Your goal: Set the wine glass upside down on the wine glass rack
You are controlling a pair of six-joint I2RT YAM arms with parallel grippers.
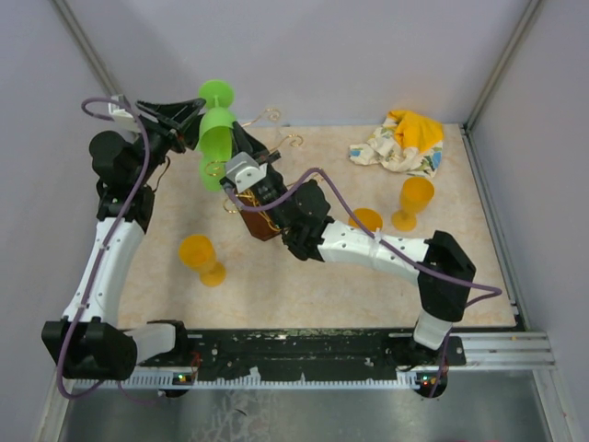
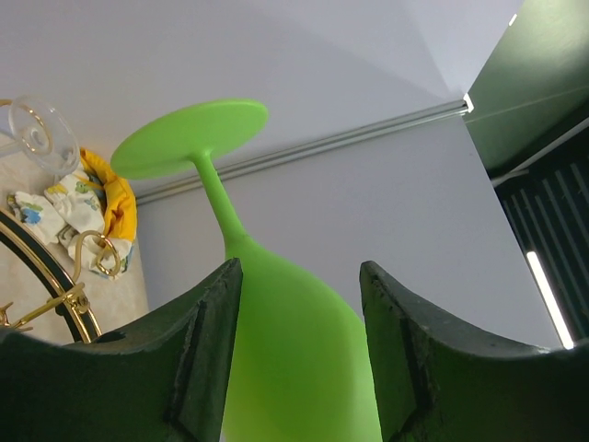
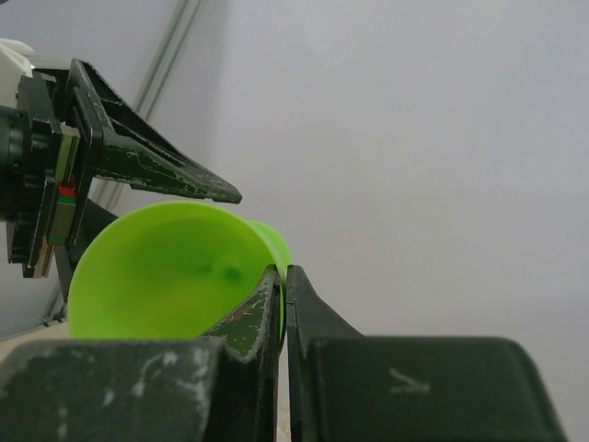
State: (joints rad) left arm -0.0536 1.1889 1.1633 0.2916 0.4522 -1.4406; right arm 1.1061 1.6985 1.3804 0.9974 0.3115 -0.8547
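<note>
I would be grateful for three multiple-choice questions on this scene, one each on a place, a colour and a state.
1. Where on the table does the patterned cloth lie?
A. At the far right corner
B. At the near left corner
C. Draped over the rack

2. What colour is the wine glass held in the air?
A. Orange
B. Green
C. Clear

3. How is the right gripper?
A. Open, holding nothing
B. Shut on the cloth
C. Shut on the glass's rim

Answers:
1. A: the top view shows the cloth by the back right corner.
2. B: all three views show the glass bright green.
3. C: the right wrist view shows the fingers pinching the rim wall between them.
</note>
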